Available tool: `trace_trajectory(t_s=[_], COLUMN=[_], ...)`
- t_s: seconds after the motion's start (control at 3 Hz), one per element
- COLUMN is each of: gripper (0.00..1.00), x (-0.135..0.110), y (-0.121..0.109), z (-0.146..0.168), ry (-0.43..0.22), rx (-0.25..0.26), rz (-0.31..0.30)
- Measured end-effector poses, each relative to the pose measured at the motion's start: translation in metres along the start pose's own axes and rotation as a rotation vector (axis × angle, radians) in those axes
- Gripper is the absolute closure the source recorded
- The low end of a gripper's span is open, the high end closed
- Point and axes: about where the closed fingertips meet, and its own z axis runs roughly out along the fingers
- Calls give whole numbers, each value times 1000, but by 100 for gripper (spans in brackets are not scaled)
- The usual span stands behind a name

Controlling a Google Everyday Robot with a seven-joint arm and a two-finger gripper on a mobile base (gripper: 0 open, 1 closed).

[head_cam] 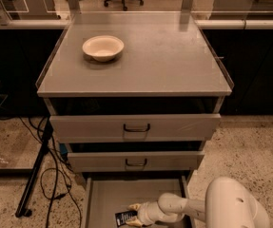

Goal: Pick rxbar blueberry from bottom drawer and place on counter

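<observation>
The rxbar blueberry (124, 218) is a small dark wrapper with white lettering lying on the floor of the open bottom drawer (108, 194), near its front. My gripper (132, 213) reaches into the drawer from the right, its cream fingers (135, 206) right at the bar's right end. The white arm (231, 205) fills the lower right corner. The counter (174, 56) is the flat grey top of the cabinet above.
A cream bowl (102, 47) stands on the counter's back left. Two upper drawers with dark handles (136, 128) are slightly pulled out. Black cables and a stand leg (36, 175) lie on the speckled floor at left. An office chair stands behind.
</observation>
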Motion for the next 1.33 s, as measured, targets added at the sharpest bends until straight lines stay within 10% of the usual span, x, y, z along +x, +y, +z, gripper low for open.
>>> trace_trajectory(t_s=[0.67,1.33], gripper=[100,100], x=[0,-1], y=[0,1], z=[0,-1], ry=[0,-3], rx=[0,-4], rz=[0,5])
